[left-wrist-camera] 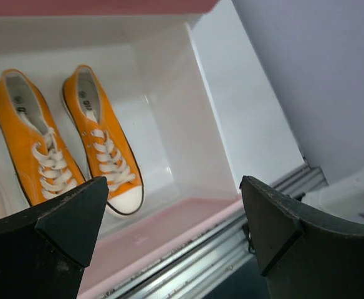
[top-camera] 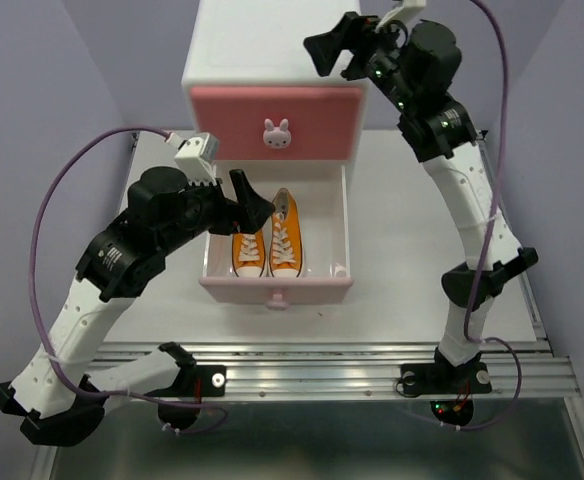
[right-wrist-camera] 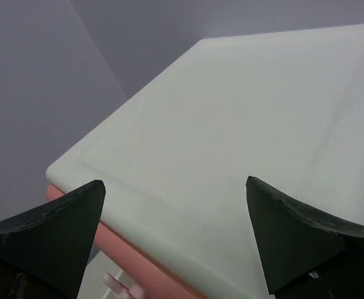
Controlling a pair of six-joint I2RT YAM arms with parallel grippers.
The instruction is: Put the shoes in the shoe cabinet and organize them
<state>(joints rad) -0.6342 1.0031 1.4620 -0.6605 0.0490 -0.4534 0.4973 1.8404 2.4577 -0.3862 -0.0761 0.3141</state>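
Note:
The shoe cabinet [top-camera: 257, 60] stands at the back of the table. Its upper pink drawer [top-camera: 312, 115] is shut, and its lower drawer [top-camera: 322, 215] is pulled out. Two orange sneakers [top-camera: 250, 247] [top-camera: 285, 237] lie side by side in the drawer's left half, toes toward me; they also show in the left wrist view [left-wrist-camera: 35, 146] [left-wrist-camera: 104, 140]. My left gripper [top-camera: 250, 208] [left-wrist-camera: 172, 190] is open and empty above the drawer's left part. My right gripper [top-camera: 337, 48] [right-wrist-camera: 176, 187] is open and empty above the cabinet top [right-wrist-camera: 244, 124]. The white sneakers are out of view.
A white bunny knob [top-camera: 277, 133] sits on the upper drawer front [right-wrist-camera: 138, 265]. The open drawer's pink front [top-camera: 277, 288] [left-wrist-camera: 169, 227] reaches close to the metal rail [top-camera: 322, 375] at the table's near edge. The drawer's right half holds nothing.

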